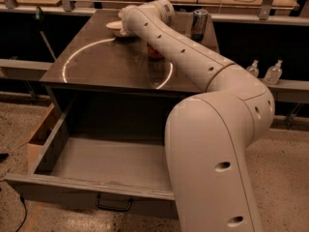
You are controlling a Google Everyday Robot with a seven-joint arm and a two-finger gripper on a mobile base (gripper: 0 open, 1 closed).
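End effector [123, 23] over the far rear of the table [96, 66], arm stretched across the top; it is a little under half open and closing, but whether it has hold of anything cannot be told. Pale flat dish [112, 26] just left of it, contact unclear; reddish-brown object [153, 53] near, on its camera side, under the arm; dark can [199, 24] well off right. Open drawer [96, 163] far below, at the table's front.

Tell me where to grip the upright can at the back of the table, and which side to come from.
Take the can around its round side wall, about mid-height: it stands upright, so a level approach probably suits. Come from the side facing away from the arm, which passes close beside it. The pincer is at the table's far edge, by a pale dish.
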